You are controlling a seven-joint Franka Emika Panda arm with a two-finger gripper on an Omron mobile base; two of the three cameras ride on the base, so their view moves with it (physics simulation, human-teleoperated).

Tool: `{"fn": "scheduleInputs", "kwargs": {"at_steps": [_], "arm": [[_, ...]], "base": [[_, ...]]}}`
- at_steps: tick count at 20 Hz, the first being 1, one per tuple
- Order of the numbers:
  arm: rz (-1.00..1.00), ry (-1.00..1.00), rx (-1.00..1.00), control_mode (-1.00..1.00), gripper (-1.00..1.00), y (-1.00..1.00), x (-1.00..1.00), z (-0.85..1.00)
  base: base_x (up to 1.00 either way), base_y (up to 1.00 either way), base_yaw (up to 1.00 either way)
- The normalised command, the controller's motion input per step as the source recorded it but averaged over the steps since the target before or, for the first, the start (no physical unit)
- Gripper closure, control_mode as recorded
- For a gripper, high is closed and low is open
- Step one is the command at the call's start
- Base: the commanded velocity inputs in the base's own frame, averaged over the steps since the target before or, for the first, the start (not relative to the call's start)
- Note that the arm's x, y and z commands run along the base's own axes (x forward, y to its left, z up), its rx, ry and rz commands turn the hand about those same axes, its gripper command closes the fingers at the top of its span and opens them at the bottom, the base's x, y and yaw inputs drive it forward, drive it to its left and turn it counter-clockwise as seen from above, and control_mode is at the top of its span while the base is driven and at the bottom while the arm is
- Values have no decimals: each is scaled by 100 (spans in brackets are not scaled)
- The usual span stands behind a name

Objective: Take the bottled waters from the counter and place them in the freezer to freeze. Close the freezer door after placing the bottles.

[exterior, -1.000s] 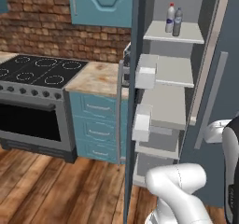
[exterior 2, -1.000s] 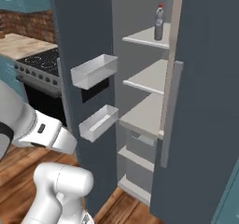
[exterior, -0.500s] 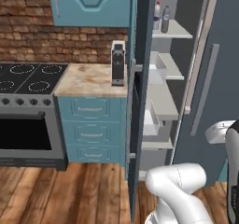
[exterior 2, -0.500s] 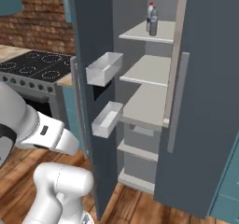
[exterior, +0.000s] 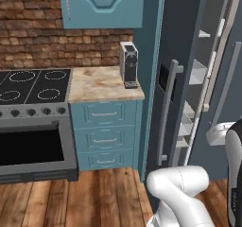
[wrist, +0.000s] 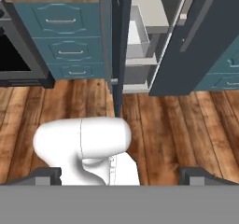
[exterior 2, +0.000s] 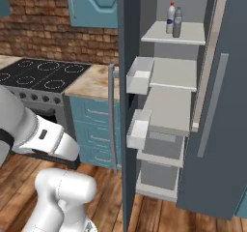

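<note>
The two small plastic bottled waters (exterior 2: 173, 20), one whitish with a red cap and one grey-blue, are seen standing on the top pale shelf (exterior 2: 188, 34) of the tall slate-grey freezer (exterior 2: 169, 95). The tool (wrist: 121, 174) is spread wide and empty, held low over the wooden floor, well below and apart from them. The slate-grey freezer door (exterior 2: 129, 105) (ajar, with white bins inside) could be struck edge-on or left unlatched if pushed off-centre.

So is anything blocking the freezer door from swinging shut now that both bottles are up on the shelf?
Nothing visible does. The freezer door stands open edge-on, its white bins facing the shelves, and both bottled waters sit well back on the top shelf.
</note>
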Motion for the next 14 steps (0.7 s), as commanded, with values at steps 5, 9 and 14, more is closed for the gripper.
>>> {"fn": "scheduleInputs", "kwargs": {"at_steps": [5, 9, 14], "arm": [[0, 0, 0, 100, -100, 0, 0, 0], [0, 0, 0, 100, -100, 0, 0, 0], [0, 0, 0, 100, -100, 0, 0, 0]], "base": [[12, 6, -12], [2, -31, -4], [2, -38, -2]]}}
